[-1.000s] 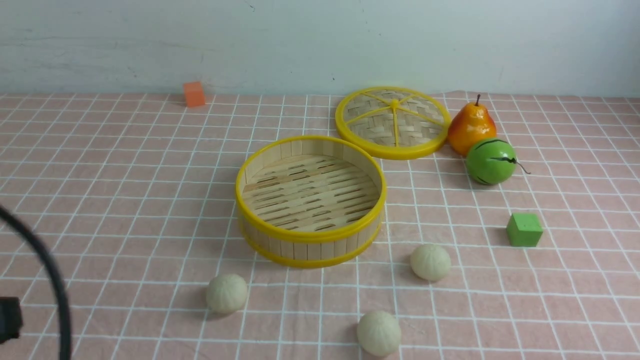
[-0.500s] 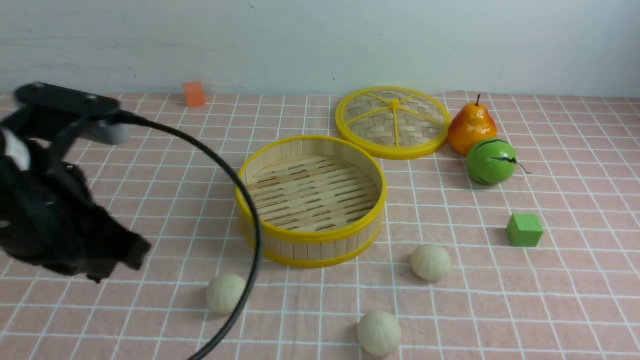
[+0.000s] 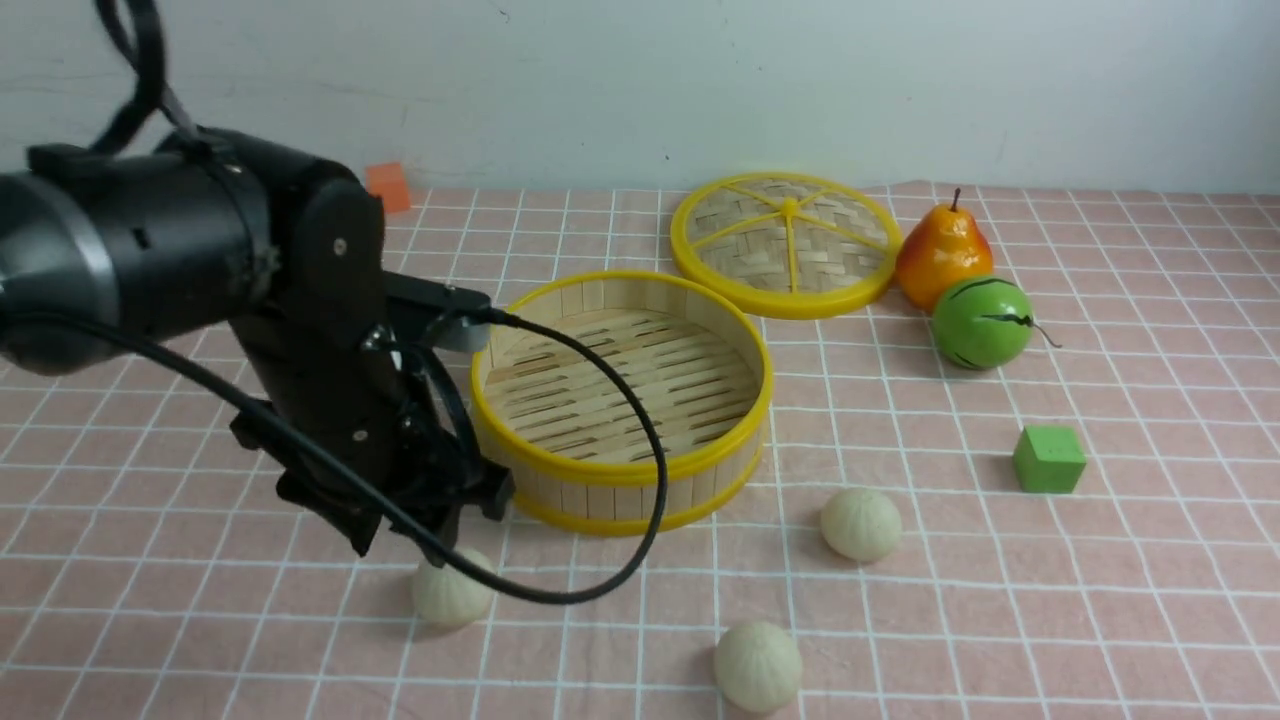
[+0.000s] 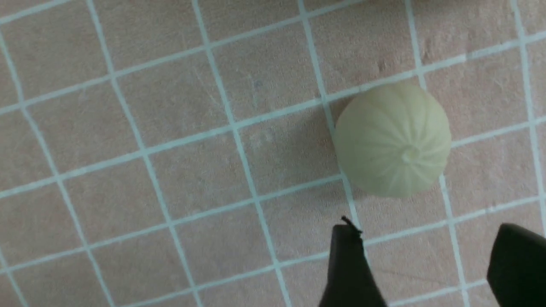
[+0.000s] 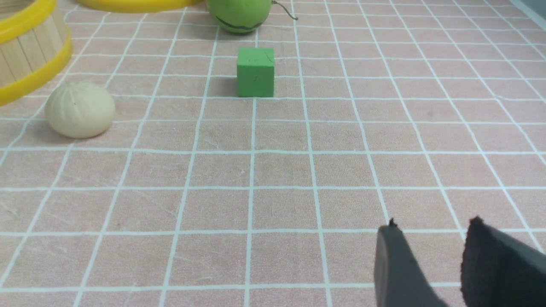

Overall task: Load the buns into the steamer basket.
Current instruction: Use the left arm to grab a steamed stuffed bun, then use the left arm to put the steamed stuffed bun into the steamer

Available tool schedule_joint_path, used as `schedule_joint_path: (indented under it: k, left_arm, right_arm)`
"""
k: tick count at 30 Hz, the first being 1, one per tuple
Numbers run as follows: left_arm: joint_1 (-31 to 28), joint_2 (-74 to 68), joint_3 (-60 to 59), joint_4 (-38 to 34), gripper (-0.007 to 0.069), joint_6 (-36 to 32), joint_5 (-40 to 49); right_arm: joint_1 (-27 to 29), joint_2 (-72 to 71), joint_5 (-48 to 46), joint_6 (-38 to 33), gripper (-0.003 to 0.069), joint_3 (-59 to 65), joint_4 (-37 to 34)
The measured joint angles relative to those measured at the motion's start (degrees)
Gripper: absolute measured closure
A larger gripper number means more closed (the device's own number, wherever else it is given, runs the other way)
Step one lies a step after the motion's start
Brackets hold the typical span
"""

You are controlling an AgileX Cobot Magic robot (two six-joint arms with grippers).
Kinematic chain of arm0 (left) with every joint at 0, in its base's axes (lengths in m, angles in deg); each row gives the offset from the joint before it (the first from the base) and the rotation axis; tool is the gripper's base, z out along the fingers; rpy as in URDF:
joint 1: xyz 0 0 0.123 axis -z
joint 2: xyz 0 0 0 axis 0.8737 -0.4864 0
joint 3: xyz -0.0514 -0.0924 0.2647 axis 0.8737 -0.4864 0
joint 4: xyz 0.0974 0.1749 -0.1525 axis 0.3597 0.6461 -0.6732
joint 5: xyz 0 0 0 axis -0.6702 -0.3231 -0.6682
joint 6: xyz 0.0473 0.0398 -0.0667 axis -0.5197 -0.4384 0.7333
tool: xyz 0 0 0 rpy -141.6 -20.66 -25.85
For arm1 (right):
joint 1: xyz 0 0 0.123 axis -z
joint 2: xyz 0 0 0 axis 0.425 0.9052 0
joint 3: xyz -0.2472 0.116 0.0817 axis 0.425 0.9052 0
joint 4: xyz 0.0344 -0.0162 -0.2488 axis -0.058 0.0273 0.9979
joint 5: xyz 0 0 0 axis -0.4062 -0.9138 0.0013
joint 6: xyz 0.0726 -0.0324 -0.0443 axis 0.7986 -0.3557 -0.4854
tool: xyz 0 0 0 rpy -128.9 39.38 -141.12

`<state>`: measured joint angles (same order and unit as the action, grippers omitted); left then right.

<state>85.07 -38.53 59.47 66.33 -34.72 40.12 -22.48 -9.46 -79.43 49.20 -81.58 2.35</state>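
Three cream-white buns lie on the pink checked cloth in front of the steamer basket: a left bun, a right bun and a near bun. The basket stands empty. My left gripper hangs just above and beside the left bun, partly hiding it. In the left wrist view this bun lies just past the open left gripper, with only cloth between the fingers. My right gripper is open over bare cloth, and the right bun lies well away from it.
The woven lid lies behind the basket. A pear and a green striped fruit sit at the back right, a green cube nearer, an orange cube far back. The left arm's cable loops across the basket's front.
My left arm has swung in from the left edge and now stands over the left bun. The buns and the basket have not moved.
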Motion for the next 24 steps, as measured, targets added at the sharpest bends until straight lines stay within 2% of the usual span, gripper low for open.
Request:
schedule_joint_path:
  k: [4, 8, 11, 13, 14, 15, 17, 18, 19, 20, 21, 24]
  left_arm:
    - [0.0, -3.8, 0.0, -0.3, 0.0153, 0.0, -4.4]
    - [0.0, -6.5, 0.1, -1.2, 0.0172, 0.4, -7.2]
    - [0.0, -7.9, 0.1, -1.7, 0.0241, 1.4, -7.2]
    - [0.0, -8.1, 0.3, -1.7, 0.0327, 1.7, -6.4]
    - [0.0, -8.1, 0.4, -1.7, 0.0336, 1.7, -6.4]
    - [0.0, -8.1, 1.3, -1.3, 0.0411, 1.8, -5.0]
    - [0.0, -8.1, 3.9, -1.3, 0.0504, 1.9, -2.3]
    - [0.0, -8.1, 3.9, -1.3, 0.0512, 1.9, -1.9]
    - [0.0, -8.1, 7.1, -1.3, 0.0571, 1.9, 1.0]
    - [0.0, -8.1, 7.6, -1.3, 0.058, 1.9, 1.3]
    - [0.0, -8.1, 11.9, -1.7, 0.0622, 1.9, 3.9]
    - [0.0, -8.1, 20.4, -2.6, 0.0629, 1.7, 6.9]
  right_arm:
    - [0.0, 0.0, 0.0, 0.0, 0.042, 0.0, 0.0]
    - [0.0, 0.0, 0.0, 0.0, 0.042, 0.0, 0.0]
    - [0.0, 0.0, 0.0, 0.0, 0.042, 0.0, 0.0]
    - [0.0, 0.0, 0.0, 0.0, 0.042, 0.0, 0.0]
    - [0.0, 0.0, 0.0, 0.0, 0.042, 0.0, 0.0]
    - [0.0, 0.0, 0.0, 0.0, 0.042, 0.0, 0.0]
    - [0.0, 0.0, 0.0, 0.0, 0.042, 0.0, 0.0]
    - [0.0, 0.0, 0.0, 0.0, 0.042, 0.0, 0.0]
    - [0.0, 0.0, 0.0, 0.0, 0.042, 0.0, 0.0]
    - [0.0, 0.0, 0.0, 0.0, 0.042, 0.0, 0.0]
    - [0.0, 0.0, 0.0, 0.0, 0.042, 0.0, 0.0]
    - [0.0, 0.0, 0.0, 0.0, 0.042, 0.0, 0.0]
